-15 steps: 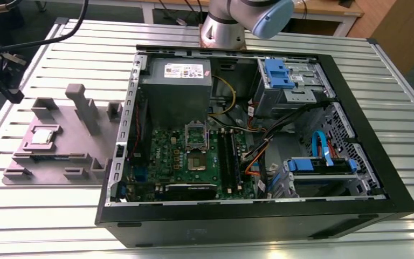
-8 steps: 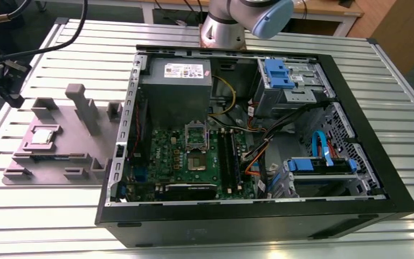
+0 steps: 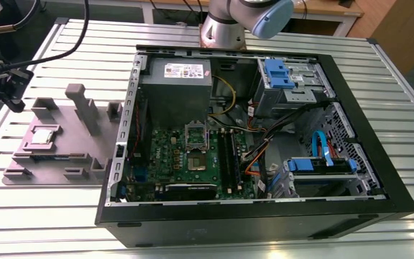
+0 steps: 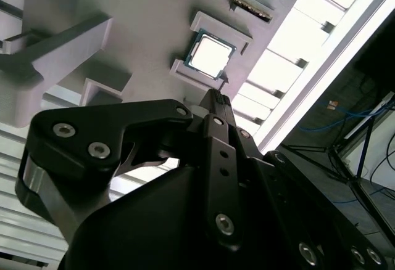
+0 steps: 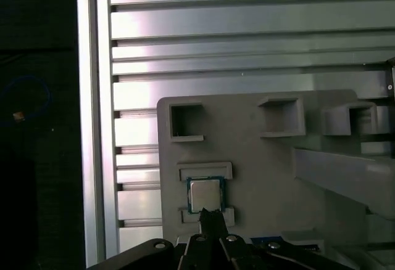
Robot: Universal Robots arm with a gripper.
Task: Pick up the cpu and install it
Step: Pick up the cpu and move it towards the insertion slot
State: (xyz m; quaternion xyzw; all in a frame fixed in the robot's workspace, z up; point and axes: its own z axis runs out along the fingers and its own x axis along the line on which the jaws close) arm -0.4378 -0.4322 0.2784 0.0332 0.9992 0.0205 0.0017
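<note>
A broad table of silvery aluminium slats carries everything, with bare slats open along its near side. The biggest thing on it is an open black metal computer case lying on its side, whose raised walls fence in a green circuit board, a grey box with a white label, blue plastic drive brackets and loose cables. A hinged metal socket frame stands open near the board's middle. The pale grey robot arm rises behind the case. Just beside the case, towards the exterior view's left, lies a flat grey plastic fixture tray, near the table's edge rail, beyond which there is dark floor. Upright grey posts stand on the tray's far half, between the cpu's nest and the case wall. The black gripper hangs above the tray's outer side, its fingers pressed together into one narrow tip and holding nothing. The cpu, a small flat square chip with a pale silvery top, lies level in a shallow nest on the tray, framed by low raised rims; in both wrist views the tip points at the chip's edge, apart from it.
</note>
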